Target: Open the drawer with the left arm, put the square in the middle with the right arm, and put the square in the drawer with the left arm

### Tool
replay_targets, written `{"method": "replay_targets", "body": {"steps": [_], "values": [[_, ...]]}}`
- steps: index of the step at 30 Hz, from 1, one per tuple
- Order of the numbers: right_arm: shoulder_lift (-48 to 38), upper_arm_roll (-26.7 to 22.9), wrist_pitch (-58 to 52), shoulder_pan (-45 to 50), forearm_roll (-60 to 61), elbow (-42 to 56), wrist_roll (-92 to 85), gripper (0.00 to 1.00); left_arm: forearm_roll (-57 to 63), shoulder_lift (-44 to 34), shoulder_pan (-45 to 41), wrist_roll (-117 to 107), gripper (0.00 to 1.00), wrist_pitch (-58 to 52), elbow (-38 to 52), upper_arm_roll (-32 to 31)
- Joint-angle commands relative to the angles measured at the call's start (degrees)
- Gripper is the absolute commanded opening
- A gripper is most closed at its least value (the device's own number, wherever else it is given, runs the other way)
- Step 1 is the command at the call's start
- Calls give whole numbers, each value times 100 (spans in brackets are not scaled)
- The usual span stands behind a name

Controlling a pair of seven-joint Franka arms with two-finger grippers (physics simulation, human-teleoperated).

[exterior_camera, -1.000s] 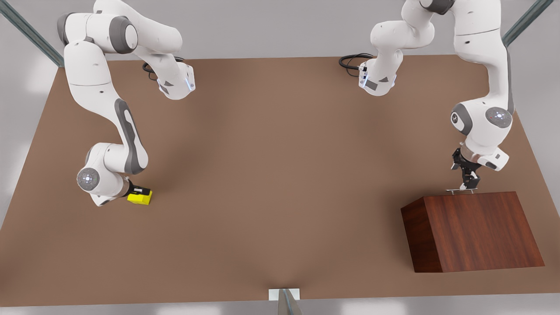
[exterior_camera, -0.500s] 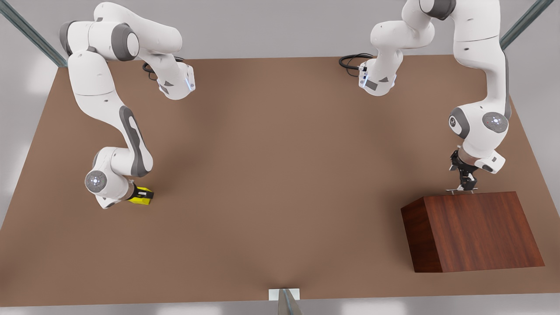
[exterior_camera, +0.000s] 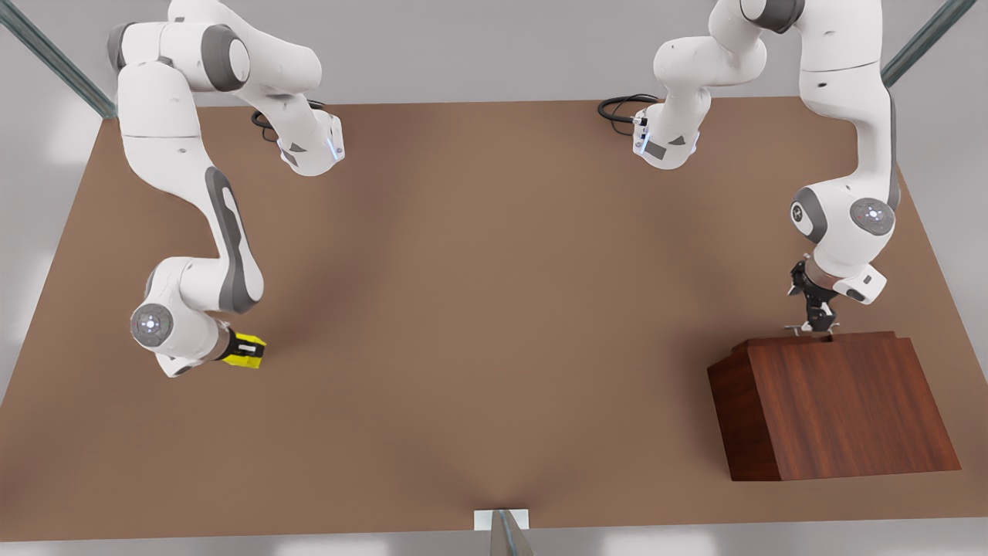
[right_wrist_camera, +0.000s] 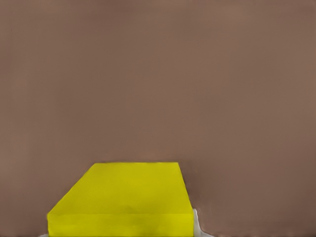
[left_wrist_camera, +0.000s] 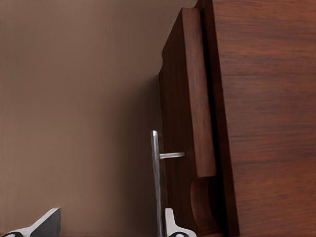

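Two arms work over a brown tabletop (exterior_camera: 478,309) under grey walls. At the front view's left, the right gripper (exterior_camera: 241,349) clasps the square (exterior_camera: 245,351); rightward, the left gripper (exterior_camera: 814,318) hooks a finger behind the handle (exterior_camera: 807,330) of the slightly protruding drawer (exterior_camera: 826,337).

Two white segmented arms (exterior_camera: 185,154) with grey joint covers (exterior_camera: 224,58), round lit wrist caps (exterior_camera: 872,216), black grippers (exterior_camera: 814,309); black cables (exterior_camera: 621,108), apparently, coil at each base.

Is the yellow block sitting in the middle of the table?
No, the yellow block is near the table's edge at the front view's left, at a claw.
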Motion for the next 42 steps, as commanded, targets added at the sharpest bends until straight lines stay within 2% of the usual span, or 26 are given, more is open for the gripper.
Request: {"method": "replay_targets", "body": {"steps": [1,3,4,6,10,11,15,17,22,24,28,30,36,37,38,39,42], "values": [[-14,5,-53,32,-18,52,91,58,-4,0,0,0,100,0,-4,0],[30,260,-985,525,132,853,1454,58,-4,-106,0,0,100,-342,-4,0],[38,445,-1011,709,132,1011,2095,58,-4,-193,0,18,100,-527,-4,0],[170,1165,-1195,736,149,1546,3554,58,-4,-273,0,18,100,-703,-4,0],[1075,2571,-1477,762,132,2856,5638,58,-4,-308,0,18,100,-852,-48,0],[1225,2757,-1486,1025,97,3041,5893,58,-4,-334,0,18,100,-923,-48,9],[1919,2440,-1433,2634,-290,3797,6500,58,5,-571,0,18,100,-1204,-110,9],[2271,2431,-1416,2898,-299,4202,6570,58,5,-571,0,18,100,-1222,-127,9],[2675,2282,-1126,3329,-299,4465,6588,58,5,-563,53,26,100,-1213,-127,53],[2947,1878,-1117,3742,-299,4737,6597,58,22,-580,62,18,100,-1143,-118,53],[3545,1746,-502,3812,-281,4905,7458,58,119,-528,132,18,100,-844,-118,53],[3545,1772,-370,3812,-273,4905,8117,59,128,-519,150,18,100,-844,-118,53],[3554,1790,-466,4023,-290,4861,8188,62,136,-396,158,18,100,-897,-171,44],[3572,1790,-440,4058,-281,4861,8196,81,137,-396,158,18,100,-897,-171,44],[3580,1790,-431,4085,-281,4852,8196,94,137,-396,158,18,100,-905,-180,53],[3580,1790,-457,4094,-273,4834,8196,99,137,-396,158,18,100,-914,-180,53],[3572,1790,-466,4102,-281,4834,8179,100,137,-448,158,18,100,-958,-250,44]]}}
